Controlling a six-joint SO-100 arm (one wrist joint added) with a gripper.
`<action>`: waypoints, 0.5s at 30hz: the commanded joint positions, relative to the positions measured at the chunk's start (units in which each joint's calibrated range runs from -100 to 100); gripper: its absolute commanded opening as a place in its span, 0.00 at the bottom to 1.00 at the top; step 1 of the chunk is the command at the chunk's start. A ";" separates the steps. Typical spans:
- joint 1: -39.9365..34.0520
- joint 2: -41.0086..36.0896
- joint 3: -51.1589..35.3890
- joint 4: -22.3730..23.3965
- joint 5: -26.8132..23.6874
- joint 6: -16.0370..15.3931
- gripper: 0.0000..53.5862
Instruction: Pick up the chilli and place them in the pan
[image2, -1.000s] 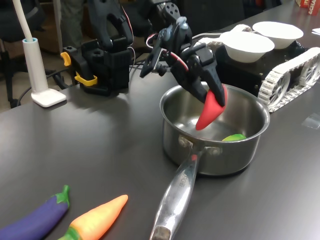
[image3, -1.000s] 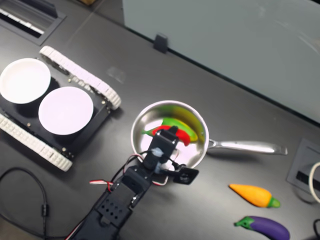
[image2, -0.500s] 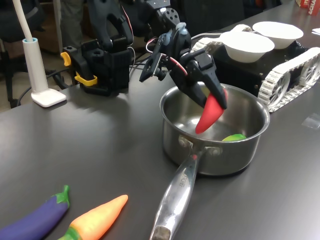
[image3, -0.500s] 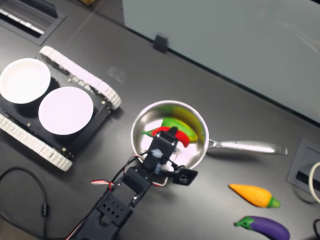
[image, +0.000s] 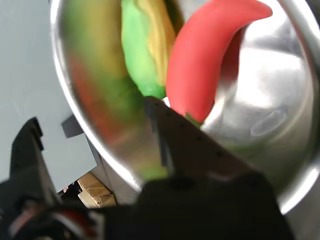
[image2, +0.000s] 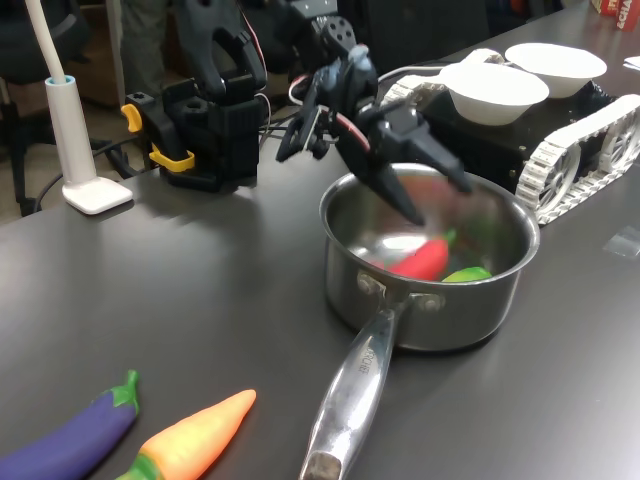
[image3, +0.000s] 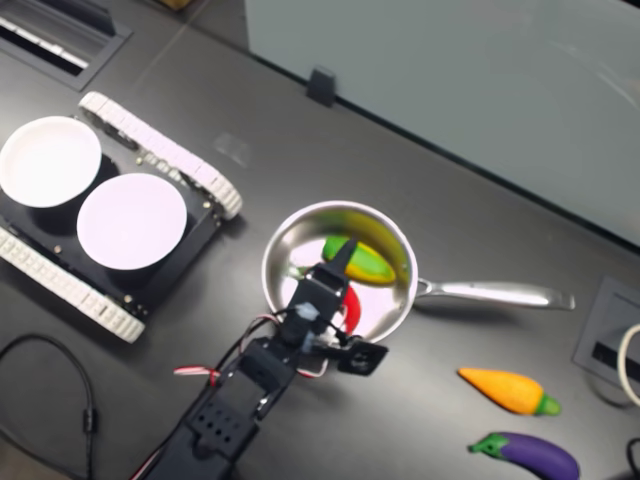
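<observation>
Chilli (image: 200, 65) filled the upper middle of the wrist view, lying loose against the shiny inner wall of the pan (image: 280, 115), next to a green-and-yellow toy (image: 145, 45). One dark finger of the pincer (image: 165, 135) reached up from the lower middle of the frame and ended just short of the red body, with nothing between the jaws.

In the first exterior view, the chilli (image2: 420, 260) lay low inside the pan (image2: 430, 300) at the centre right of the frame, beside a green shape by the near rim. The pincer (image2: 425, 195) hung above the rim with its jaws spread and empty. At the lower left of the frame an eggplant toy (image2: 70, 440) and a carrot toy (image2: 195, 440) lay on the table (image2: 150, 300).

In the second exterior view, the pan (image3: 300, 235) sat mid-frame with its handle running toward the right edge, and the pincer (image3: 340, 262) covered much of the chilli (image3: 352, 305).

Judged from this, the drop looked done. The next move called for lifting the arm straight up, clear of the rim, without knocking the pan.
</observation>
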 joint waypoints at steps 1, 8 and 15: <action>-1.86 -6.20 -0.21 1.01 -0.10 0.43 0.69; -2.55 -10.00 2.24 1.01 -0.54 0.43 0.75; -1.29 -14.64 1.51 1.43 -0.98 0.43 0.66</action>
